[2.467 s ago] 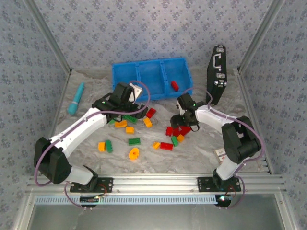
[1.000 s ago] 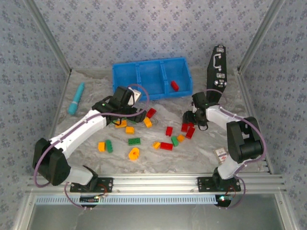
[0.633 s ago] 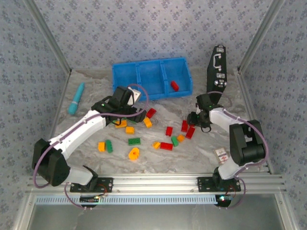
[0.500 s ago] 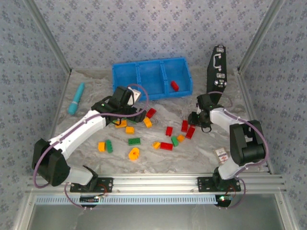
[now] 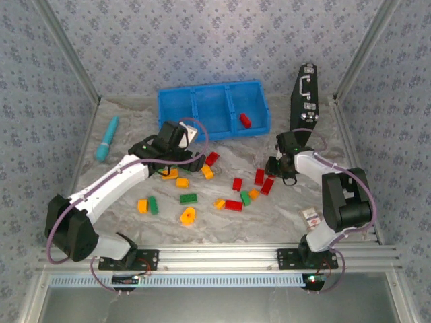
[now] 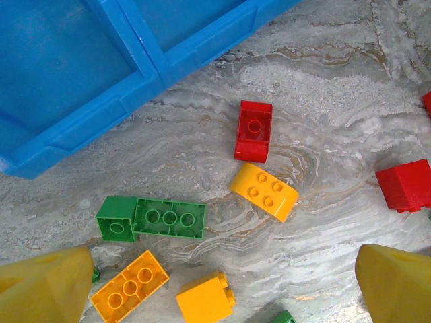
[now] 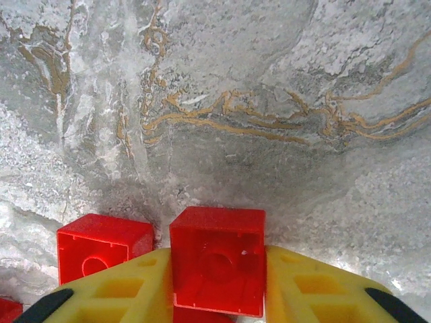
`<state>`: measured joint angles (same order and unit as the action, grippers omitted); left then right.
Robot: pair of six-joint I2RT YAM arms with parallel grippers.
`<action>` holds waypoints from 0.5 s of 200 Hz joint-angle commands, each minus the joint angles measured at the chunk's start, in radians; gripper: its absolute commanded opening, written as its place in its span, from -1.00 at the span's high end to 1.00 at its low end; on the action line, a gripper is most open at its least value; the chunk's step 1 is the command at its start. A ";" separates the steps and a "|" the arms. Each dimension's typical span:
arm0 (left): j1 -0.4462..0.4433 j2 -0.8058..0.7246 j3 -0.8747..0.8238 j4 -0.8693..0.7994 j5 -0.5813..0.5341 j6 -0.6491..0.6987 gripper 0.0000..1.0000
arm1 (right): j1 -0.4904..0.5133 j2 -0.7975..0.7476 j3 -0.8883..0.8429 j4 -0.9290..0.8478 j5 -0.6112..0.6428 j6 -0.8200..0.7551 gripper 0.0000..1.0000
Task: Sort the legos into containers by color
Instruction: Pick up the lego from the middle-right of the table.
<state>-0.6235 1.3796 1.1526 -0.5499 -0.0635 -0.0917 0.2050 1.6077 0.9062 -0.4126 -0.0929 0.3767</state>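
Note:
Red, green and orange-yellow legos lie scattered on the marbled table in front of the blue three-compartment tray (image 5: 222, 132); one red lego (image 5: 245, 120) lies in its right compartment. My right gripper (image 7: 219, 282) is low at the table, its yellow fingers (image 7: 121, 289) pressed against both sides of a red lego (image 7: 219, 259); a second red lego (image 7: 101, 252) sits just to its left. My left gripper (image 6: 222, 282) hangs wide open above a green lego (image 6: 168, 217), an orange block (image 6: 205, 299), a yellow lego (image 6: 264, 192) and a red lego (image 6: 254, 130), near the tray's front wall (image 6: 195, 47).
A teal cylinder (image 5: 106, 138) lies at the far left. A black case (image 5: 304, 104) stands upright behind the right gripper (image 5: 273, 168). A small box (image 5: 311, 217) lies by the right arm's base. More legos (image 5: 188, 215) sit in the middle, near the front.
The right arm swung from the middle pile to the right, and its jaws have closed onto a red lego. The left arm has barely moved and stays open.

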 commanded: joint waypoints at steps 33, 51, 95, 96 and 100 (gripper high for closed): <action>-0.002 -0.027 0.001 0.003 0.003 0.003 -1.00 | -0.007 0.022 0.032 -0.066 0.048 -0.016 0.45; -0.002 -0.027 0.001 0.007 -0.001 0.010 -1.00 | -0.005 0.001 0.056 -0.091 0.056 -0.024 0.47; 0.002 -0.032 -0.007 0.016 -0.007 0.021 -1.00 | 0.005 -0.048 0.152 -0.161 0.068 -0.028 0.48; 0.002 -0.032 -0.007 0.016 -0.006 0.021 -0.99 | 0.006 -0.050 0.155 -0.163 0.067 -0.027 0.48; 0.004 -0.034 -0.008 0.017 -0.006 0.022 -1.00 | 0.009 -0.052 0.166 -0.168 0.068 -0.027 0.48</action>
<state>-0.6235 1.3796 1.1526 -0.5488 -0.0658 -0.0868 0.2050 1.6035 0.9943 -0.5095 -0.0513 0.3656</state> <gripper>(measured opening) 0.998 0.260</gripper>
